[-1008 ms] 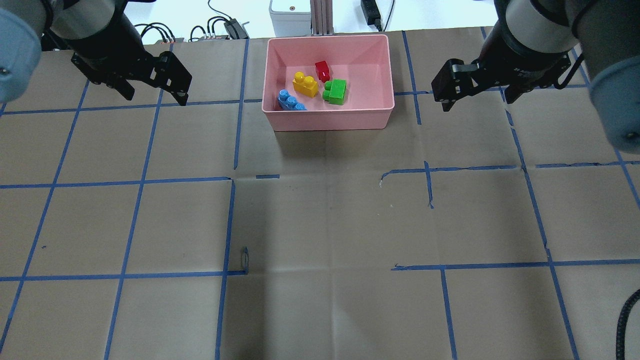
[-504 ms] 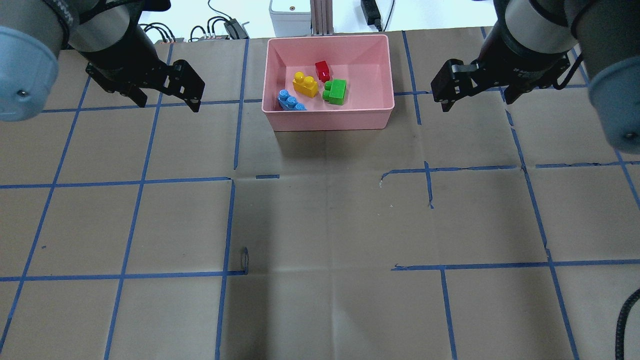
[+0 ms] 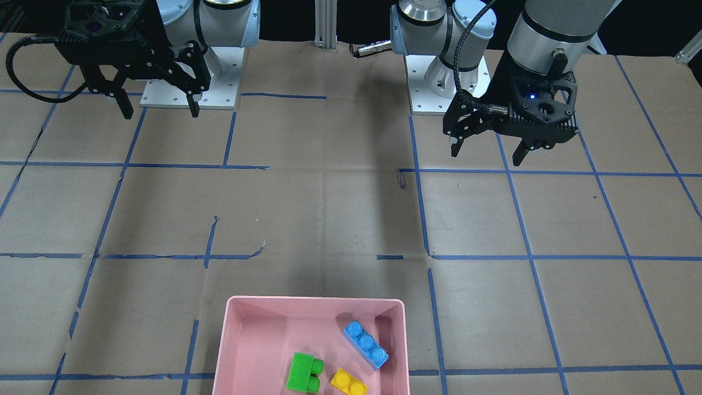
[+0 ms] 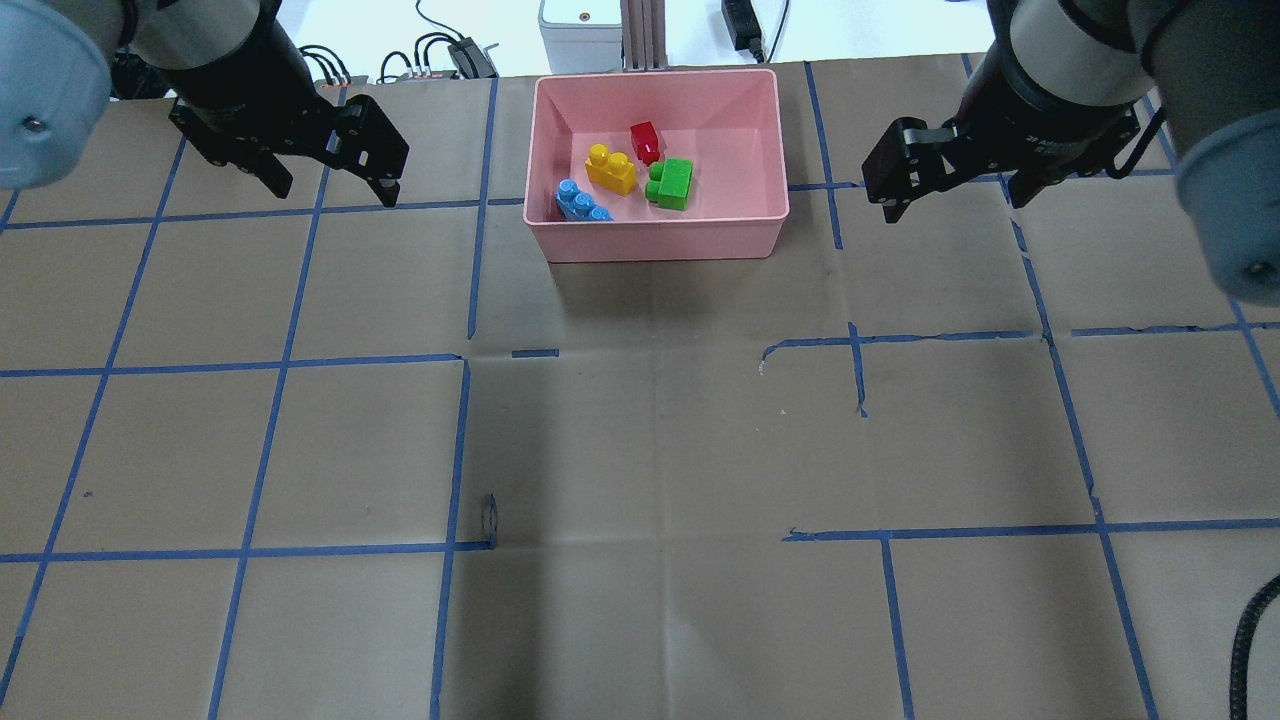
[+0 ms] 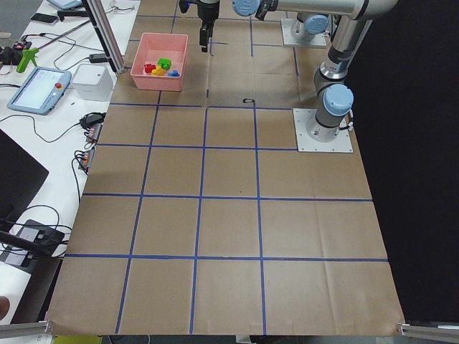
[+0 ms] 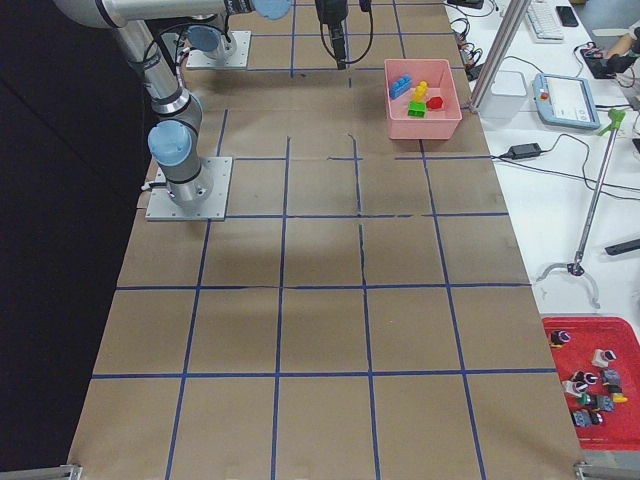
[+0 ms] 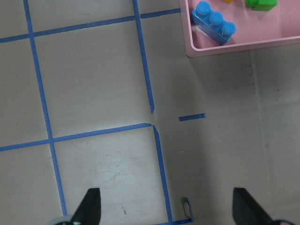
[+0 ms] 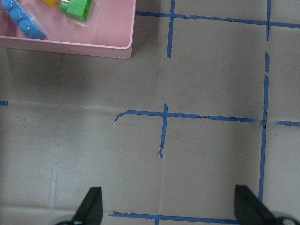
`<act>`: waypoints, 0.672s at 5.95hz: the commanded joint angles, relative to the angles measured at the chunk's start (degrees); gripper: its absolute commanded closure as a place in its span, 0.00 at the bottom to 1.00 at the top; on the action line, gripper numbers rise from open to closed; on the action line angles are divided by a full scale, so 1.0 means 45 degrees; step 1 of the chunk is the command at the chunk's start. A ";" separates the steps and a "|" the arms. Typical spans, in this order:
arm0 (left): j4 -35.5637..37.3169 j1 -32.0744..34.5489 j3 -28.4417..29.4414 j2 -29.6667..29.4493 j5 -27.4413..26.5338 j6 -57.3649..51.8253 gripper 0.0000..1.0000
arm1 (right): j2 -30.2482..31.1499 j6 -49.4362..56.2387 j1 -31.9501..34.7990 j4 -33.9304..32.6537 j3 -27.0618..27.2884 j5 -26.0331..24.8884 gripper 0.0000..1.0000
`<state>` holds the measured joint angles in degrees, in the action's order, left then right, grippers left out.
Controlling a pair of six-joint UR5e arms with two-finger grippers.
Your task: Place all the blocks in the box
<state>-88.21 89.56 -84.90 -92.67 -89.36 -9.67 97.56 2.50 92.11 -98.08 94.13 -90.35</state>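
Observation:
The pink box [image 4: 660,243] stands at the table's far middle and holds all the blocks: the blue one [image 4: 584,203] by its left wall, the yellow [image 4: 611,170], the red [image 4: 645,140] and the green [image 4: 671,184]. My left gripper [image 4: 335,190] is open and empty, hanging above the table left of the box. My right gripper [image 4: 955,203] is open and empty, right of the box. The front-facing view shows the box rim [image 3: 312,299], the blue block [image 3: 366,344], the left gripper [image 3: 486,156] and the right gripper [image 3: 160,113]; the red block is cut off there.
Brown paper with a blue tape grid [image 4: 460,450] covers the table. A white device [image 4: 580,25], cables and an aluminium post stand behind the box. The arms' bases [image 3: 189,77] sit at the robot's side. A red parts tray [image 6: 590,385] lies off the table.
My left gripper has shifted a little to the right, toward the box, staying open. The right gripper and the blocks have not moved.

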 commanded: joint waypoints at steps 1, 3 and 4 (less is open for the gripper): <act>-0.0105 0.0000 0.0059 0.0086 -0.0277 -0.0117 0.01 | -0.0001 0.0029 0.0000 -0.0020 0.0001 0.0000 0.00; -0.0086 -0.0039 -0.0019 0.0164 -0.0358 -0.0176 0.01 | -0.0097 -0.0067 -0.0020 -0.0039 0.0176 -0.0038 0.00; -0.0086 -0.0058 -0.0038 0.0203 -0.0319 -0.0176 0.01 | -0.0137 -0.0126 0.0000 0.0019 0.0235 -0.0097 0.00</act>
<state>-88.60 89.38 -84.99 -91.92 -90.90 -10.44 97.16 2.22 92.06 -98.17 94.92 -90.56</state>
